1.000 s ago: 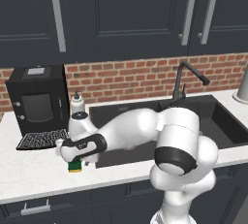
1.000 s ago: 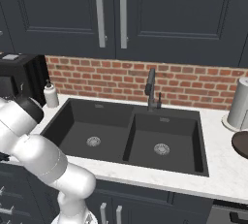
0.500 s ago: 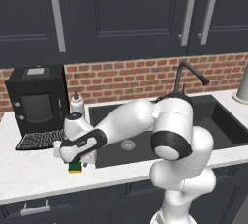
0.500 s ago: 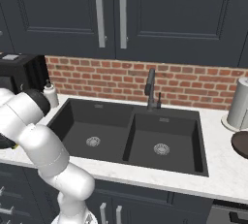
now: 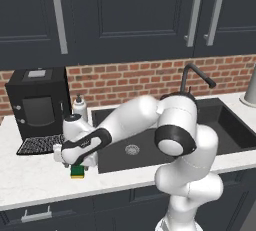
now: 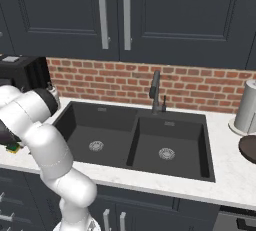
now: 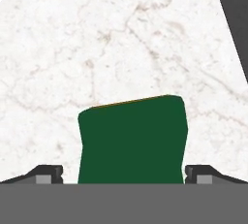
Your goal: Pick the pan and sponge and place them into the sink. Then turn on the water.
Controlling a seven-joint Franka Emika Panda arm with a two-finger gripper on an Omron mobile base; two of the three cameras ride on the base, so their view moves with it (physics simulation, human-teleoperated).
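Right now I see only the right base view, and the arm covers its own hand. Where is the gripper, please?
Observer: The gripper hangs just above the sponge, on the counter left of the sink.
Operator: Is it open or closed?
Observer: Open; in the hand view one fingertip stands on each side of the sponge, not yet pressing it.
Operator: Is something near it?
Observer: Yes, a soap dispenser behind, beside a coffee machine.

Base views flank arm, share sink (image 5: 150, 145); hand view close over counter (image 7: 121, 39)
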